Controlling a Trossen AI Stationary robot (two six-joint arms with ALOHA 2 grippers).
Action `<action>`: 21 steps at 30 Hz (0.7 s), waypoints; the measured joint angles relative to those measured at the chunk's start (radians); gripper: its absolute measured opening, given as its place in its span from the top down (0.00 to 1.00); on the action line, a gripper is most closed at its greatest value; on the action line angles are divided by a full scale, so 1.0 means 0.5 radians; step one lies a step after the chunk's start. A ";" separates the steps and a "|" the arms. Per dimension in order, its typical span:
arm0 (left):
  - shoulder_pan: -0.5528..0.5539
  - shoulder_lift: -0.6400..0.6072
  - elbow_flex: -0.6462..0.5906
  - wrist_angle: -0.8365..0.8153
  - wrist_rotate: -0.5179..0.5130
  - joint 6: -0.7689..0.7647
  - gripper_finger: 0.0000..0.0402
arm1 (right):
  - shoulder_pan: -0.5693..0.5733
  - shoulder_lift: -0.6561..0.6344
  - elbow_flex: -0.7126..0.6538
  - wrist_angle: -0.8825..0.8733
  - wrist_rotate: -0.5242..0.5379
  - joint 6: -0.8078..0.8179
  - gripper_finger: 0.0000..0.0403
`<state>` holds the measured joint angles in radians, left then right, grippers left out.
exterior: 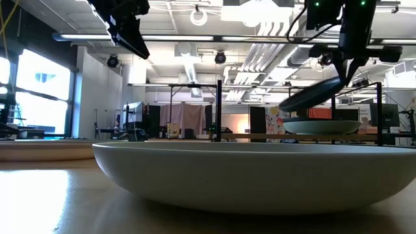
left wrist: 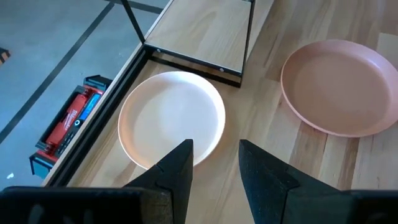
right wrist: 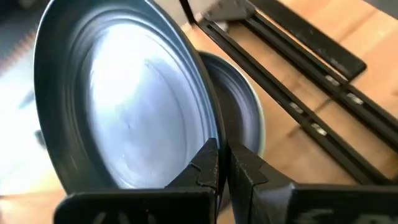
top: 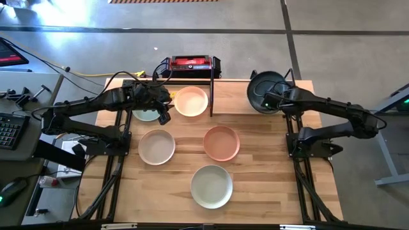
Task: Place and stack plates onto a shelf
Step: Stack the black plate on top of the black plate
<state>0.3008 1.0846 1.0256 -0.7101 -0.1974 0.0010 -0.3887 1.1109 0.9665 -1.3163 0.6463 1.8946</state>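
My right gripper (right wrist: 222, 165) is shut on a black plate (top: 267, 91), tilted over the right half of the shelf (top: 211, 89). Just below it, another plate (exterior: 322, 125) lies flat. My left gripper (left wrist: 214, 165) is open and hovers above the table's far left, touching nothing. Beyond its fingers a cream plate (left wrist: 171, 118) lies flat beside the shelf's upright divider. A pale green plate (top: 144, 115) shows partly under the left arm. Beige (top: 156, 146), terracotta pink (top: 222, 142) and off-white (top: 211, 186) plates rest flat on the table. My right gripper pinches the black plate's rim (right wrist: 210, 134) between its two fingers, one finger on the inner face and one on the underside. The fingers come from above, pointing down. The plate is lifted clear and tilted, its low edge (exterior: 289, 107) just above the plate beneath.
A red-and-black box (top: 190, 64) sits on the floor beyond the table's far edge. The shelf's thin black rods (left wrist: 247, 37) stand between the cream plate and the right half. Bare wood lies along the near right of the table (top: 281, 185).
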 joint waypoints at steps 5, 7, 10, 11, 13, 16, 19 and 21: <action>0.000 0.000 0.000 0.000 0.000 0.001 0.70 | -0.009 0.079 0.000 -0.016 -0.017 -0.018 1.00; 0.000 0.000 0.000 0.000 0.000 0.000 0.70 | -0.028 0.105 0.000 -0.023 -0.017 -0.019 1.00; 0.000 0.000 0.000 0.000 0.001 -0.001 0.70 | -0.064 0.130 -0.001 -0.072 -0.033 -0.019 1.00; 0.000 0.000 0.000 0.000 0.000 -0.009 0.70 | -0.074 0.134 -0.001 -0.071 -0.030 -0.019 1.00; 0.000 0.000 0.000 0.000 0.001 -0.028 0.70 | -0.092 0.135 -0.001 -0.066 -0.029 -0.020 1.00; 0.000 0.000 0.000 -0.001 0.001 -0.033 0.70 | -0.120 0.135 -0.001 -0.065 -0.024 -0.036 1.00; 0.000 0.000 0.000 0.000 0.001 -0.033 0.70 | -0.137 0.135 -0.001 -0.065 -0.023 -0.054 1.00; 0.000 0.000 0.000 0.000 0.001 -0.033 0.70 | -0.140 0.135 -0.001 -0.066 -0.021 -0.059 1.00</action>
<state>0.3008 1.0847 1.0256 -0.7102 -0.1970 -0.0154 -0.4587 1.1783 0.9661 -1.3491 0.6360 1.8653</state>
